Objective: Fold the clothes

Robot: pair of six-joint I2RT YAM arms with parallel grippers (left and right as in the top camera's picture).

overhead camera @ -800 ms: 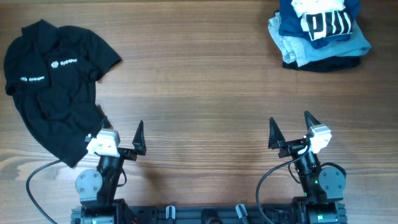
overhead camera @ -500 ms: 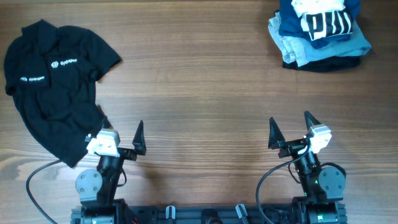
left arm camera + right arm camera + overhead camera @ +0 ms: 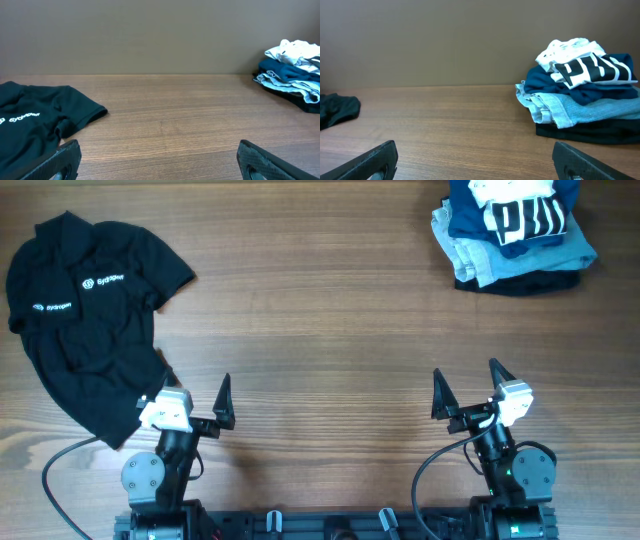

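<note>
While black shirt [image 3: 85, 330] lies unfolded left, garment pile [image 3: 515, 240] sits far right.

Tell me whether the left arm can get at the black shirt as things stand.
Probably yes: the black shirt lies right beside the open left gripper, with nothing lying between them.

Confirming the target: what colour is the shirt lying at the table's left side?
Black shirt with small white logos; the overhead view shows it best.

On the table [image 3: 320, 330], shirt [image 3: 85, 330] lies left, folded pile [image 3: 515, 235] far right.
</note>
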